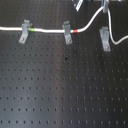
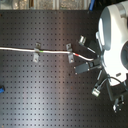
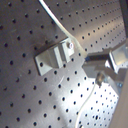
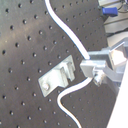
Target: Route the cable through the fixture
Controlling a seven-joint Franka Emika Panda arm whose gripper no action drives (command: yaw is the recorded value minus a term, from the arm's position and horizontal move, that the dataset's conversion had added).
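1. We see a black metal breadboard table [image 1: 60, 95] covered in a regular grid of small holes, filling both exterior views.
2. A long thin white flexible cable [image 1: 47, 31] runs across the far part of the board in the first exterior view, entering from the first exterior view's left.
3. The cable carries a short green band [image 1: 32, 30] just beside the first grey metal clip fixture [image 1: 24, 31], and a short red band [image 1: 75, 31] just beside the second grey metal clip fixture [image 1: 66, 32].
4. The cable passes through both of these clips, then rises toward the silver gripper [image 1: 105, 5] at the top edge.
5. A third grey metal clip fixture [image 1: 104, 38] stands near the first exterior view's right; the cable loops past it, not through it.
6. In the second wrist view the gripper's metal fingers [image 4: 97, 67] are pinching the cable [image 4: 70, 30], which curves away on both sides.
7. The white robot arm [image 2: 112, 37] fills the second exterior view's right.
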